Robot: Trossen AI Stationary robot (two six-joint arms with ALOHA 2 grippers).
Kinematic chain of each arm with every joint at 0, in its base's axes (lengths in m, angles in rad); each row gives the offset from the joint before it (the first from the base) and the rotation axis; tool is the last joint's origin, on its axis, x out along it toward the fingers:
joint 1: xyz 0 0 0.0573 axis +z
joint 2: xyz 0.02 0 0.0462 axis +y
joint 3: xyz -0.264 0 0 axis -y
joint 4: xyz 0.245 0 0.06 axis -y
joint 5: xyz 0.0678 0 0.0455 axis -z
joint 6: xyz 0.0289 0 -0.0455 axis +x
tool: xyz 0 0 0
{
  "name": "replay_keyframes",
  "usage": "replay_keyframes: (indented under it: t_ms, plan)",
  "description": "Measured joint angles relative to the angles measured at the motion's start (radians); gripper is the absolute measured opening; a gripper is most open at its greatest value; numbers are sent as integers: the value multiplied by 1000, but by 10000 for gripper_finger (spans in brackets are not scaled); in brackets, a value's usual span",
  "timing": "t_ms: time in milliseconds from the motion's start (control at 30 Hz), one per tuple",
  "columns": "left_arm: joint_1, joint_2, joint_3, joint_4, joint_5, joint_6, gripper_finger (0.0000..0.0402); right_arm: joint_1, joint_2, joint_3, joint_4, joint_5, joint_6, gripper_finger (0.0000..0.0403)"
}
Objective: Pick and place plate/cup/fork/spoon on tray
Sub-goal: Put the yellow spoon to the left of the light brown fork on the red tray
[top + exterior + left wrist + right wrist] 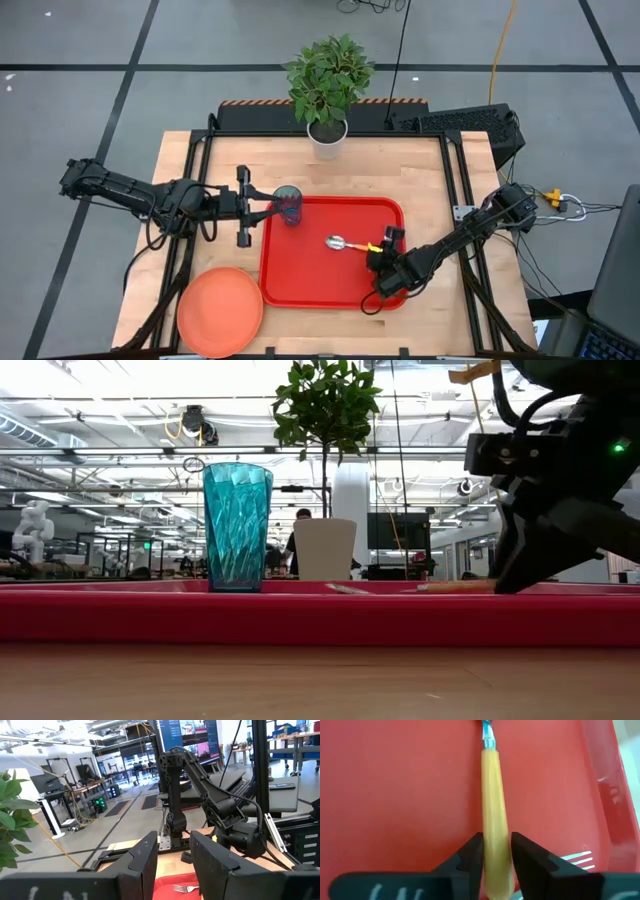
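Note:
The red tray (300,275) lies mid-table. The teal cup (289,205) stands upright in its far left corner, also in the low view (237,525). My left gripper (270,207) is open and empty just left of the cup, its fingers (145,857) pointing across the tray. My right gripper (383,250) is opening around the spoon (345,243) over the tray's right part. The fork's tines (577,859) lie on the tray beside that gripper and show in the left wrist view (186,888). The orange plate (220,310) rests flat on the table left of the tray's near corner. My right gripper has the spoon's orange handle (494,827) between its two fingers, near the handle's free end. The fingers lie along the handle, coming from the tray's right side and slanting down. The spoon lies about level, low over the tray (455,587), bowl toward the tray's middle; the rim hides whether it touches.
A white pot with a green plant (327,130) stands at the table's far edge, behind the tray. A dark keyboard-like unit (460,122) sits at the far right. Bare wood shows right of the plate along the near edge.

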Motion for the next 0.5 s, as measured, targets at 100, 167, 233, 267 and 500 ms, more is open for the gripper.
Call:
replay_keyframes:
  t_ms: [100, 167, 233, 267, 500]
  plan:
    - [1, 0, 0, -1, 0, 1, 120, -2, -1, 0, 29, -1, -18, 110]
    - [1, 0, 1, -1, 0, 1, 120, -2, -5, 0, 57, -6, -40, 118]
    - [1, 0, 1, -3, 0, 1, 120, -4, -12, 0, 80, -28, -57, 126]
    - [1, 0, 1, -4, 0, 1, 120, -4, -16, 0, 85, -35, -57, 130]
    - [1, 0, 1, -5, 0, 1, 120, -59, -137, 0, 86, -53, -20, 151]
